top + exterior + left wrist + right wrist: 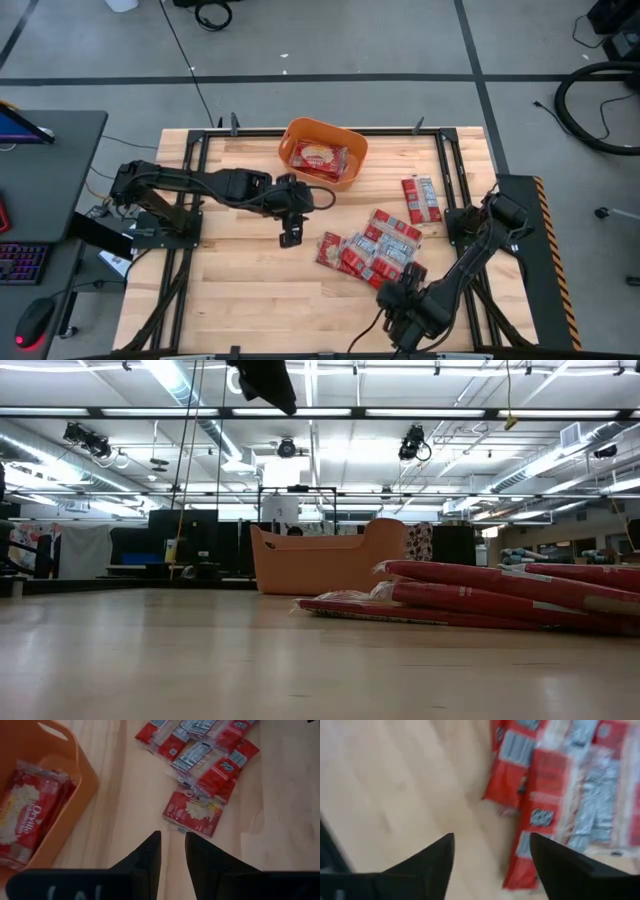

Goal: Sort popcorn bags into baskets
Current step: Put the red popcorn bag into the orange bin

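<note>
popcorn bags (375, 250) lie heaped mid-table, one more (421, 198) apart near the right edge, at least one (318, 157) already in the orange tub (352, 150).
my left gripper (172, 851) hangs empty between tub and heap, fingers a narrow gap apart; my right gripper (492, 851) hangs low beside the heap's near edge, fingers wide apart, holding nothing. the packets look light, flat, soft and crinkly, with slick film likely to slide over its neighbours. i judge the best hold is a free edge of an outermost packet, pinched across its thin side.
</note>
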